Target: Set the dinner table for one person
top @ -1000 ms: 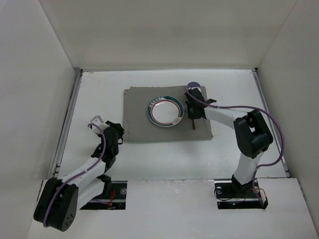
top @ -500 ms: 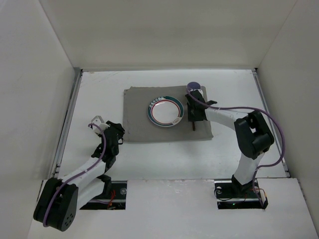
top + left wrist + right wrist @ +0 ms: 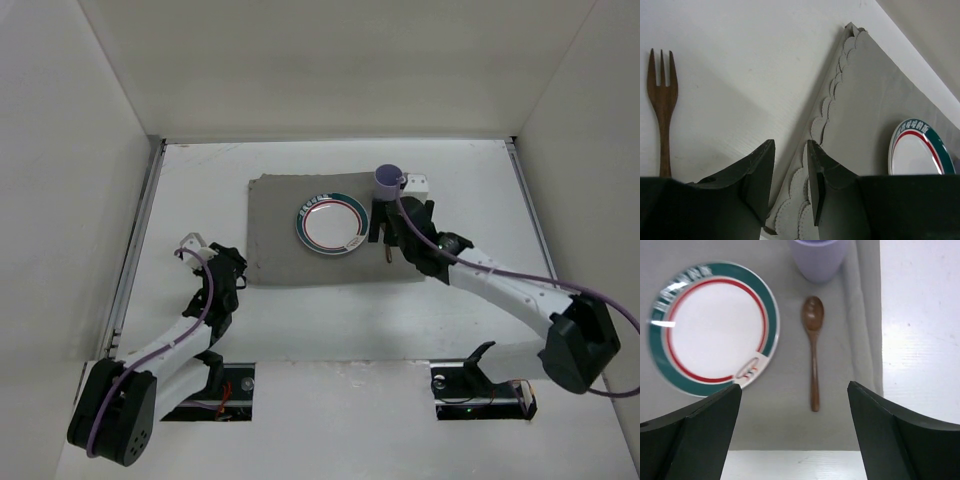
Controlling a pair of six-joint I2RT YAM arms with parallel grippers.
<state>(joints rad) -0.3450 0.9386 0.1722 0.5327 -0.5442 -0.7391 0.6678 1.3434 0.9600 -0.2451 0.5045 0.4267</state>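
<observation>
On the white dinner table (image 3: 200, 180) lies a grey mat (image 3: 275, 235) bearing a green-rimmed plate (image 3: 332, 222), a purple cup (image 3: 387, 181) and a wooden spoon (image 3: 387, 253). In the right wrist view the spoon (image 3: 813, 355) lies flat right of the plate (image 3: 712, 327), below the cup (image 3: 820, 257). My right gripper (image 3: 794, 385) stands wide open above the spoon's handle end, holding nothing. My left gripper (image 3: 790, 145) hovers with its jaws a narrow gap apart over the mat's scalloped left edge (image 3: 830, 107), pinching nothing I can see. A wooden fork (image 3: 662, 110) lies on the table left of it.
White walls close in the table at the back and both sides. Metal rails (image 3: 140, 230) run along its sides. Bare tabletop (image 3: 920, 340) shows right of the mat, and more lies between mat and arm bases.
My right gripper has opened and let go of the spoon, which stays on the mat. The right arm has drawn back and its elbow swung down-right, uncovering the cup. The left arm is still.
</observation>
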